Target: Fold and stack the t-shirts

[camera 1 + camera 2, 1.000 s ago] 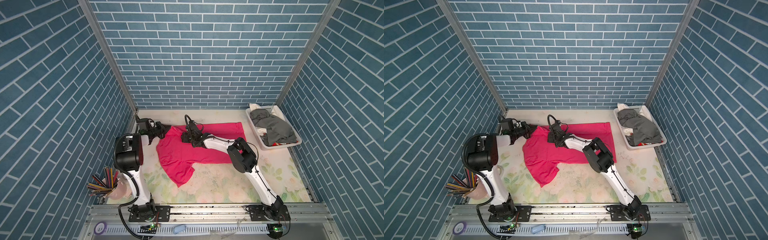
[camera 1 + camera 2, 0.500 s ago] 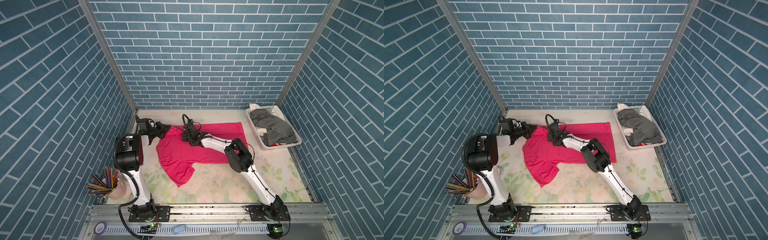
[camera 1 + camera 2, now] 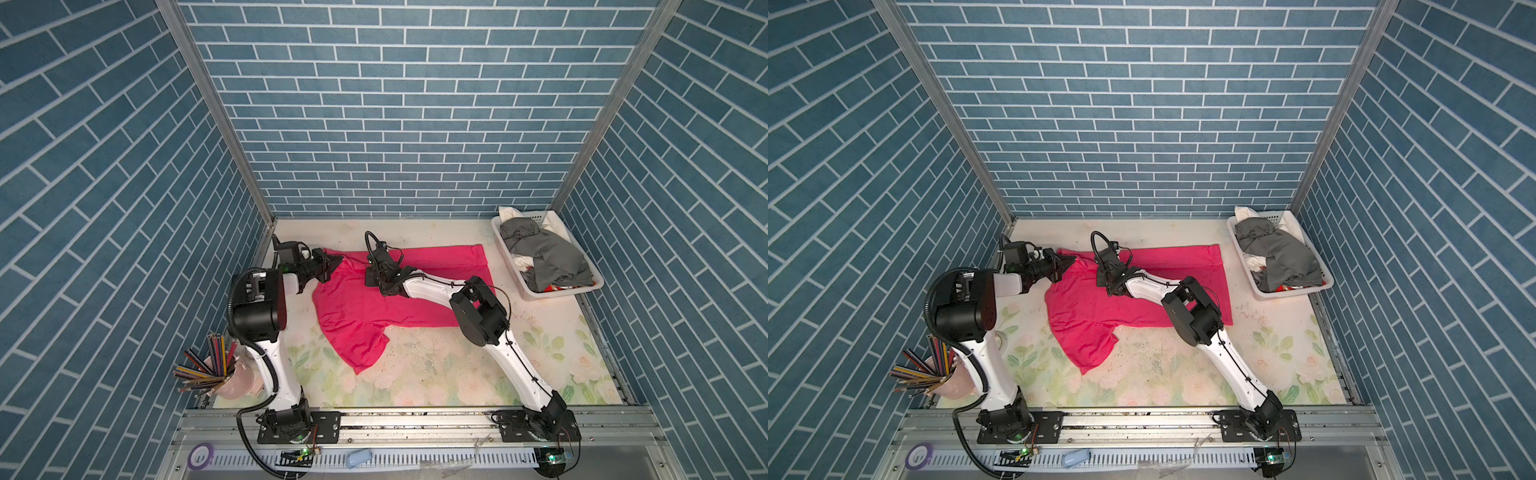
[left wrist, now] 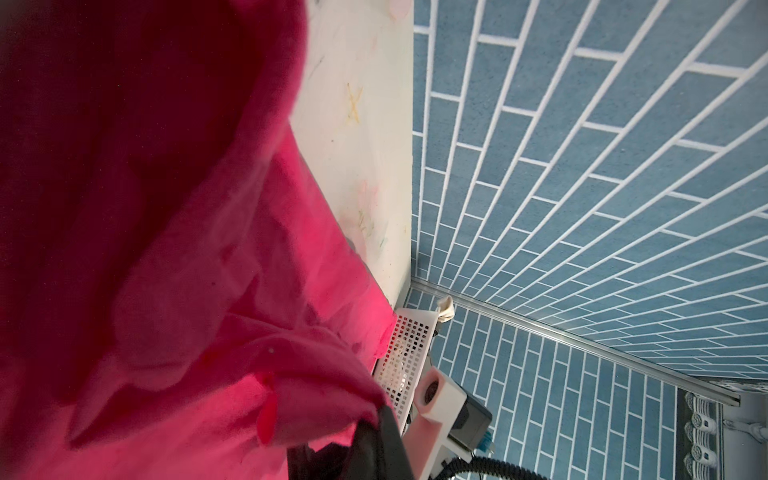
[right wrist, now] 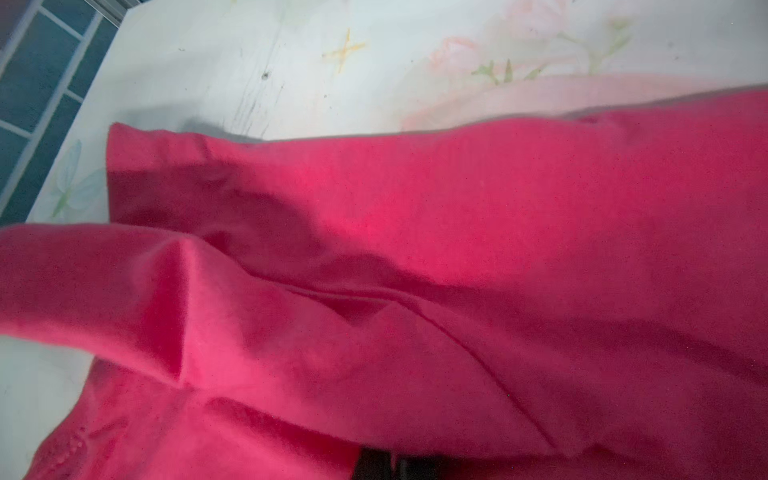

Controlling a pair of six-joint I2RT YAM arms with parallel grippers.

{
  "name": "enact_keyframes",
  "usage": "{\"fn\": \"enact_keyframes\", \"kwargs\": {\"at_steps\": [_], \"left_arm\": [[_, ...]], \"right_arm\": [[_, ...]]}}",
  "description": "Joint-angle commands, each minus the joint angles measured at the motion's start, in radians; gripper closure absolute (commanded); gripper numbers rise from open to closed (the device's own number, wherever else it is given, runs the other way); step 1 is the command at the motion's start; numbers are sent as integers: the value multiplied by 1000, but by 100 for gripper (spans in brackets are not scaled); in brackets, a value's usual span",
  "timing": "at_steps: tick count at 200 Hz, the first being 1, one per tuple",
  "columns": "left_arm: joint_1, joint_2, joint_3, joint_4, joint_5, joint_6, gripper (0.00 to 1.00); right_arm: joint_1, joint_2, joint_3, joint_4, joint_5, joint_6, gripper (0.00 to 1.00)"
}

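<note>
Progress: early. The bright pink-magenta cloth t-shirt [image 3: 365,316] lies spread and unfolded, from table centre toward 11 o'clock. The left gripper [image 3: 335,263] is pinched shut on its 10 o'clock edge. The right gripper [image 3: 376,277] is closed on cloth mid-shirt. No stack is visible. The dark grey, white and red t-shirts [image 3: 544,257] wait crumpled in the white slotted plastic basket [image 3: 505,254] at 2 o'clock.

Back wall [image 3: 407,124], left wall [image 3: 104,187], right wall [image 3: 685,208]: blue brick pattern, white grout. Alu corner posts [image 3: 218,112] upper left & upper right. Desk [image 3: 436,365] pale, faded floral print, scuffed centre. Light even.
</note>
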Motion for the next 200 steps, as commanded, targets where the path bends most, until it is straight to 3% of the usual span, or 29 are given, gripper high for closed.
{"fn": "enact_keyframes", "kwargs": {"at_steps": [1, 44, 90, 111, 146, 176, 200], "left_arm": [[6, -55, -31, -24, 11, 31, 98], [5, -103, -85, -81, 3, 79, 82], [21, -165, -80, -279, -21, 219, 33], [34, -188, -24, -413, -66, 312, 24], [30, -199, 62, -500, -143, 376, 14], [-35, -111, 192, -507, -155, 368, 14], [-88, -17, 285, -513, -205, 370, 14]], "right_arm": [[12, -101, -65, -25, -37, -14, 100], [13, -180, -160, -18, -93, -30, 100], [14, -254, -238, -29, -142, -67, 100], [14, -284, -274, -31, -171, -79, 100], [13, -326, -335, -30, -200, -87, 100], [12, -310, -333, -26, -228, -86, 100], [-1, -277, -295, -52, -256, -80, 87]]}}
